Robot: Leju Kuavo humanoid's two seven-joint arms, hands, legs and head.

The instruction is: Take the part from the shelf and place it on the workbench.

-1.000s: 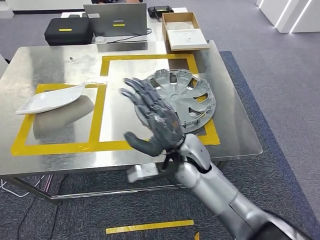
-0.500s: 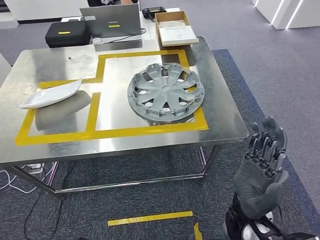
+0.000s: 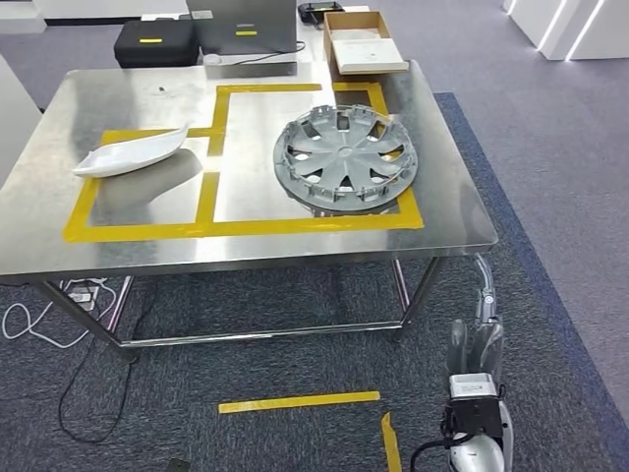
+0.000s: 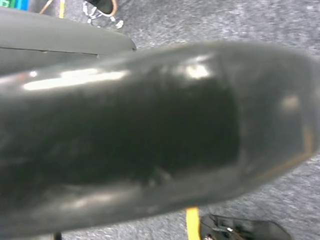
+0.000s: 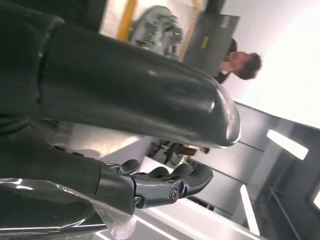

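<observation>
Head view: the grey wheel cover [image 3: 346,158] lay flat on the steel worktop [image 3: 460,221], inside the yellow tape outline [image 3: 245,228], apparently already delivered. Robot's right hand [image 3: 476,346] hung low beside the worktop's near right corner, well apart from the part, which lay ahead and to its left. Right wrist view showed its fingers [image 5: 166,184] loosely extended, holding nothing.

Steel workbench [image 3: 452,211], grey wheel cover [image 3: 345,159], white curved panel [image 3: 132,151]
</observation>
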